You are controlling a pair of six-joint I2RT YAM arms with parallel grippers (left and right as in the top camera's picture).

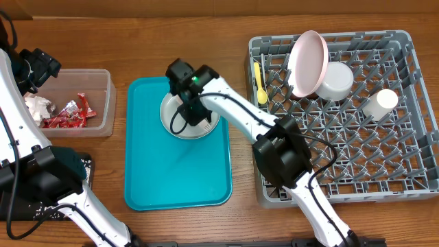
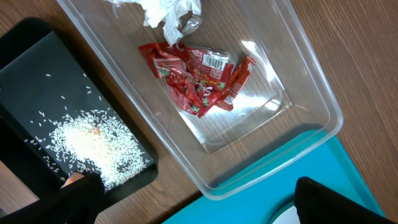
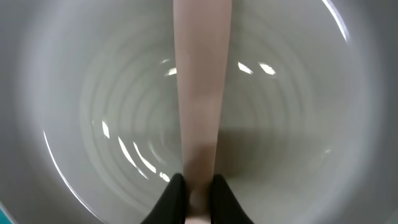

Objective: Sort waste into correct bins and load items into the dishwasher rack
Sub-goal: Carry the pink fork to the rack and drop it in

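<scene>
Gripping a pale cutlery handle (image 3: 200,93), the right pincer (image 3: 196,190) sat clamped over the grey plate (image 3: 298,124) on the teal tray (image 1: 178,171). The left pincer (image 2: 199,202) hung with its 2 fingers wide apart above the clear tub (image 2: 311,93) holding red wrappers (image 2: 199,81) and a napkin (image 2: 168,12).

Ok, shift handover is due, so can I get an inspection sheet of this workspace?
Surface: wooden table, with a teal tray left of the rack.
Job's things: pink plate, whitish bowl, white cup and yellow cutlery in the rack; grey plate on the teal tray; red wrappers and napkin in the clear tub; rice in the black tray.
Clutter: nothing seen.
Jaws: left jaws open by the clear tub; right jaws shut on a pale cutlery handle over the grey plate.
Cables: black cable looping beside the right arm.
Surroundings: nothing seen.
</scene>
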